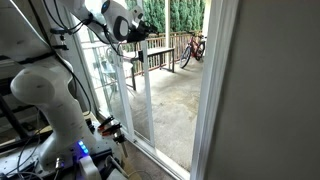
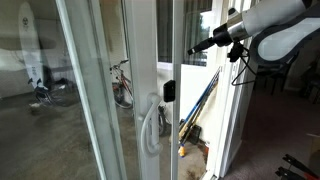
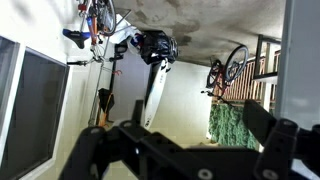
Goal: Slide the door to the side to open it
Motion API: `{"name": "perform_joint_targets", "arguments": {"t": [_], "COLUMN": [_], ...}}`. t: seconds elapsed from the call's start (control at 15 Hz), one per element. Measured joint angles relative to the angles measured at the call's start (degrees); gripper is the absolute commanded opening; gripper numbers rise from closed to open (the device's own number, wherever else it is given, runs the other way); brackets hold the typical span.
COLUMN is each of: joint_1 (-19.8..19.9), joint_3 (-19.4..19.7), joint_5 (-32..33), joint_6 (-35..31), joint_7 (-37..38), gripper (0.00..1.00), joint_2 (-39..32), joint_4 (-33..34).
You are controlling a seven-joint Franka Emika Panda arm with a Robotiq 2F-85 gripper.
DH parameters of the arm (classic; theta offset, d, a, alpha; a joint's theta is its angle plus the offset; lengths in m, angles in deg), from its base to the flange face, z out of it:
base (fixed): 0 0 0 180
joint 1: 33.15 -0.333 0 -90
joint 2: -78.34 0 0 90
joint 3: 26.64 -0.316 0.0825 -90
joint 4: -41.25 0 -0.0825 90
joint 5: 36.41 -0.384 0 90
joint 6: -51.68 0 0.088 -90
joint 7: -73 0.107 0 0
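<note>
The door is a tall clear glass panel in a slim white frame; its upright edge shows in both exterior views (image 1: 142,100) (image 2: 147,70). A white handle (image 2: 150,126) sits on that edge, with a small dark lock (image 2: 169,91) beside it. My gripper (image 1: 139,44) (image 2: 196,46) is high up, level with the door's edge and well above the handle. I cannot tell whether it touches the door. In the wrist view my gripper (image 3: 200,135) has its dark fingers spread wide, with the patio beyond showing between them.
A grey wall (image 1: 270,100) and a thick white jamb (image 1: 210,90) bound the opening. Outside are a concrete patio (image 1: 175,100), a wooden railing (image 1: 162,50) and a bicycle (image 1: 193,48). The robot's base with cables (image 1: 60,140) stands by the door. Long poles (image 2: 200,100) lean nearby.
</note>
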Motion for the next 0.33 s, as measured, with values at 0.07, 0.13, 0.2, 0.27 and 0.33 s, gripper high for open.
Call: {"name": "perform_joint_targets", "arguments": {"t": [0.07, 0.13, 0.2, 0.27, 0.33], "joint_1": [0.71, 1.64, 2.70, 3.50, 3.94], "joint_3": [-0.36, -0.98, -1.81, -2.48, -2.91], "joint_5": [-0.01, -0.04, -0.05, -0.05, -0.06], "joint_6": [0.00, 0.00, 0.00, 0.00, 0.00], "joint_7": [0.00, 0.00, 0.00, 0.00, 0.00], "gripper": [1.00, 1.00, 1.00, 1.00, 1.00], "joint_2": [0.00, -0.01, -0.01, -0.02, -0.02], "joint_4": [-0.06, -0.08, -0.08, -0.09, -0.09]}}
